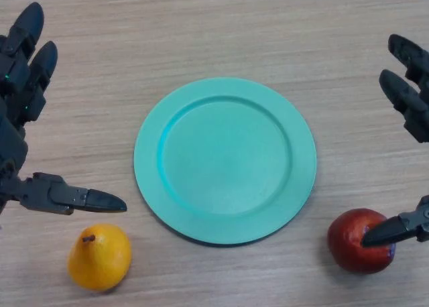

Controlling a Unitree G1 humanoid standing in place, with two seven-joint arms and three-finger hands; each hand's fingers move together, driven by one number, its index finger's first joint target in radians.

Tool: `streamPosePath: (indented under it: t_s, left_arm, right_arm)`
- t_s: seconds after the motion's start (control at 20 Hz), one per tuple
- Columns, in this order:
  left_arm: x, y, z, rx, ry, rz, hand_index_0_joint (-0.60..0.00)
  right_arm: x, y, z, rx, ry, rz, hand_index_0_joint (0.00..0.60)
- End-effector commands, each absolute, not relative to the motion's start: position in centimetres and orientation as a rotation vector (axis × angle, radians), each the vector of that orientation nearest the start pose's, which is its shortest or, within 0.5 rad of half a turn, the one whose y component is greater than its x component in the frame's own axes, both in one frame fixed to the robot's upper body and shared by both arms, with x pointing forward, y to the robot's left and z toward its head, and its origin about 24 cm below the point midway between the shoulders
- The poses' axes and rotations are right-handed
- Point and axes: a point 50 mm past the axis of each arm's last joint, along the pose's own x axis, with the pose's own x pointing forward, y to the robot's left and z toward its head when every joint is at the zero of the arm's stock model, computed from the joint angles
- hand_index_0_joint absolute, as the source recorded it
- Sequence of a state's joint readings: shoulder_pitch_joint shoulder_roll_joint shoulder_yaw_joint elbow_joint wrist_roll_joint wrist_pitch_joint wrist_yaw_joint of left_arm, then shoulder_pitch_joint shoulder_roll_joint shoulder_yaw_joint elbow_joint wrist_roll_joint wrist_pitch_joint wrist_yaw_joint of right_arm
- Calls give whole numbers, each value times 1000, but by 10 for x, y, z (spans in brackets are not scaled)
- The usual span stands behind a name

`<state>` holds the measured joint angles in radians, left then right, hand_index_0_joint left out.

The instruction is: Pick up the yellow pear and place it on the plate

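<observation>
A yellow pear (pixel 99 256) with a short brown stem lies on the wooden table at the lower left. A teal plate (pixel 224 160) sits in the middle of the table with nothing on it. My left hand (pixel 19 119) is at the left edge, open, with its fingers pointing up the view and its thumb reaching right just above the pear, not touching it. My right hand (pixel 410 96) is at the right edge, open, with its thumb tip over a red apple (pixel 360 240).
The red apple lies at the lower right, right of the plate's rim. The wooden table (pixel 221 32) runs across the whole view.
</observation>
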<state>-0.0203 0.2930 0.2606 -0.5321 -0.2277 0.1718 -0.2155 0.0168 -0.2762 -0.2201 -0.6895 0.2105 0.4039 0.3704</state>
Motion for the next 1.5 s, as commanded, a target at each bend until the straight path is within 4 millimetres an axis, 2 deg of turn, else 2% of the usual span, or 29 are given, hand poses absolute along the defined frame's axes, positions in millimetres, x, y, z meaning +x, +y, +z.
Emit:
streamPosePath:
  t_s: [0.05,0.4,0.5,0.8,1.05,1.2,1.35,1.5]
  left_arm:
    - [214,224,202,233,-604,-44,0]
    - [203,222,199,256,-575,-88,0]
    - [192,222,195,277,-567,-133,0]
    - [160,231,184,345,-609,-85,0]
    - [146,242,167,330,-593,0,0]
    - [142,250,139,336,-521,38,0]
    - [140,248,119,352,-476,53,0]
    - [141,252,89,363,-390,80,0]
  right_arm:
    - [209,-196,196,-214,-453,260,0]
    - [209,-193,191,-194,-434,278,0]
    - [210,-192,190,-184,-417,291,0]
    - [220,-183,187,-179,-412,322,0]
    - [222,-178,182,-163,-371,366,0]
    - [226,-174,178,-143,-363,381,0]
    - [228,-172,178,-120,-351,396,0]
    - [228,-171,177,-110,-346,402,0]
